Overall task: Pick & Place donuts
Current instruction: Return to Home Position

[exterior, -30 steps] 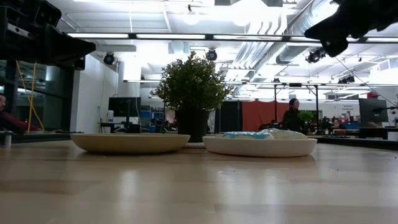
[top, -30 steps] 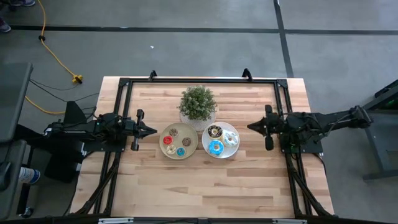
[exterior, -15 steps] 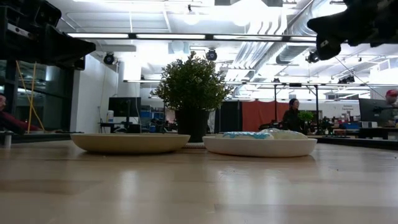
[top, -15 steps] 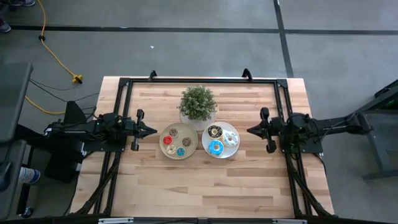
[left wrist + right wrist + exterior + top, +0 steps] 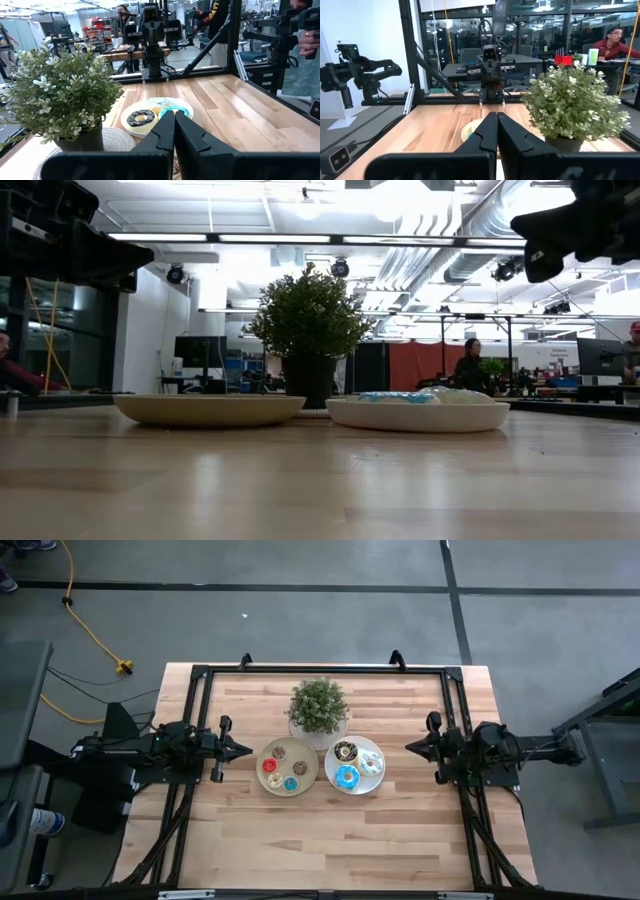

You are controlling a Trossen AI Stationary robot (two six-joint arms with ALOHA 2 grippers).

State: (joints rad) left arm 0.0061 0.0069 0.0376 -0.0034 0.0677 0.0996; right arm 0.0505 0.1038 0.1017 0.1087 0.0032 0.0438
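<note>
The left arm (image 5: 150,746) sits folded at its own side, left gripper (image 5: 243,750) pointing inward, fingers pressed together; the right arm (image 5: 500,746) mirrors it opposite, right gripper (image 5: 410,747) level, fingers likewise together; both empty.

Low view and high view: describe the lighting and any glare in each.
Low view: bright ceiling strips backlight the scene, so the leafy green potted plant and the right arm's pincer at the upper right read as dark silhouettes, and the pale wooden table carries a soft sheen. High view: even overhead light, with no glare on the round white plate.
</note>
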